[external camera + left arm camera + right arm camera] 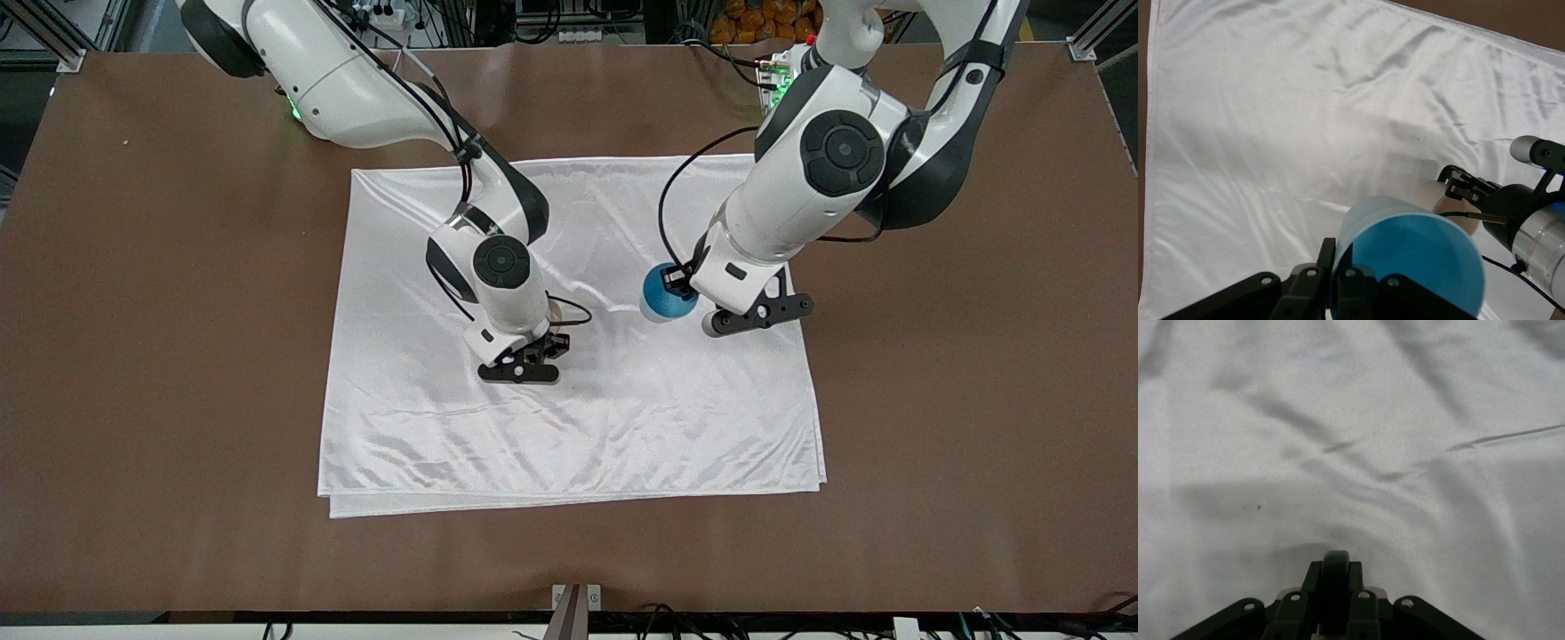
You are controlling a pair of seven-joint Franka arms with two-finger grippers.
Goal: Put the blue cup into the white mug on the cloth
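Front view, largest first: one brown table (178, 356), bearing one shiny white cloth (622, 427), wrinkled, folded double, both layers showing along its six o'clock edge. Two arms reaching down over that cloth, neither waiting. Left gripper (1341, 267) over the cloth at roughly three o'clock from its middle, clamped tight on the wall of the one blue cup (662, 298). Cup tipped, mouth turned toward the left wrist view, bright blue inside, nothing in it; cannot tell whether its base touches the cloth. Right gripper (1336, 570) low near the cloth's middle, at about nine o'clock from the cup, pinched closed on a dark rounded piece that looks like the black handle of the one white mug (1431, 197). Mug on the cloth near its middle, mostly hidden under the right wrist in the front view; inside not visible, so contents cannot be told. Cup and mug apart, cup at three o'clock from mug, not yet in it.
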